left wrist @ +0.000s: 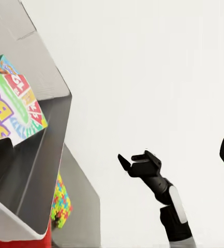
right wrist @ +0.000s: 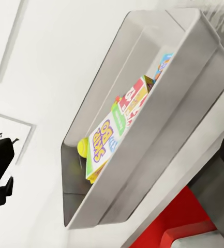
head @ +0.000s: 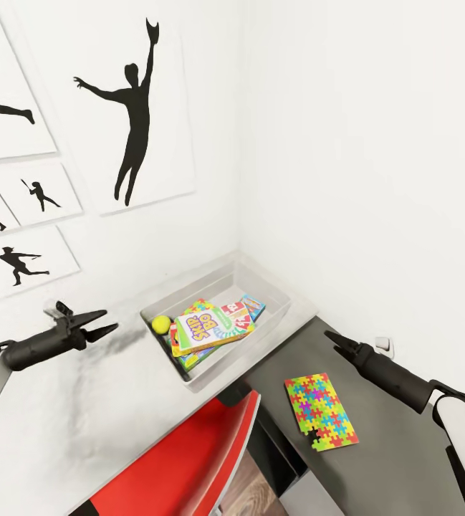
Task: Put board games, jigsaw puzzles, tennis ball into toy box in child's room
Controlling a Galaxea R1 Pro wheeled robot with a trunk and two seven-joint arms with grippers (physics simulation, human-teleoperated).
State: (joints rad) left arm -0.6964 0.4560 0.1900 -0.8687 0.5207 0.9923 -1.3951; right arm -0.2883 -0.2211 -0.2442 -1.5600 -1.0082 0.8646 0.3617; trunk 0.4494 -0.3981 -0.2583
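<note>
The grey toy box [head: 279,309] stands on the pale table [head: 82,408] in the wall corner. In it lie a yellow-green tennis ball [head: 161,324], the Skip-Bo board game [head: 205,331] on top and a small blue box [head: 254,306]. A mosaic edge of a jigsaw puzzle [head: 188,360] peeks out under them. Another jigsaw puzzle [head: 321,411] lies flat on the lower dark cabinet. My left gripper [head: 109,321] hovers open left of the bin. My right gripper [head: 330,337] is open right of it, above the puzzle, and also appears in the left wrist view [left wrist: 136,159].
A red chair [head: 189,459] is tucked under the table's front edge. The dark grey cabinet [head: 397,466] adjoins the table on the right. White walls close in behind and to the right, with black silhouette pictures [head: 132,107] on the left wall.
</note>
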